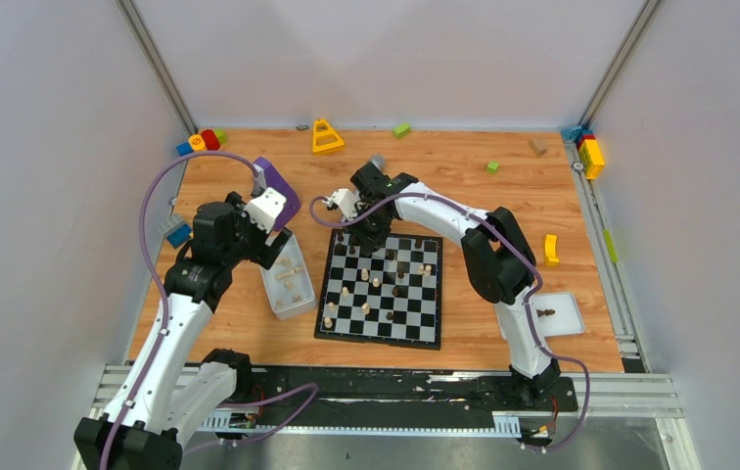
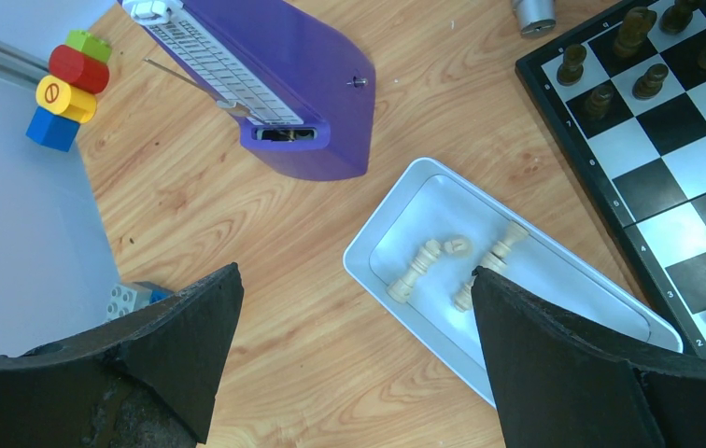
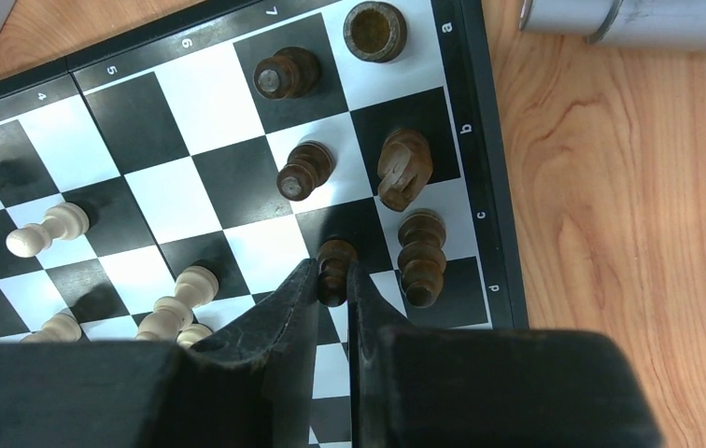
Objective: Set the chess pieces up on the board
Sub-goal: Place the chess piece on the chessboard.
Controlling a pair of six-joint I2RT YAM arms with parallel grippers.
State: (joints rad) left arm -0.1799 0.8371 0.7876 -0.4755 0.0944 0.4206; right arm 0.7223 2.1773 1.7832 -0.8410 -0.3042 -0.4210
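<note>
Black fingers of the right pincer [image 3: 333, 285] clamp a dark pawn [image 3: 335, 254], lower centre, over the chessboard [image 3: 190, 201]; a crooked release could topple the tall dark piece [image 3: 421, 257] just beside. The left pincer [image 2: 354, 294] gapes empty above the tray [image 2: 564, 280].

- One chessboard [image 1: 382, 294]
- Two trays [image 1: 570, 318]
- Six dark pieces [image 3: 403, 168] just ahead of the right end effector [image 3: 333, 280]
- Several light pieces [image 2: 415, 271] below the left end effector [image 2: 354, 275]
- One purple metronome [image 2: 303, 84]
</note>
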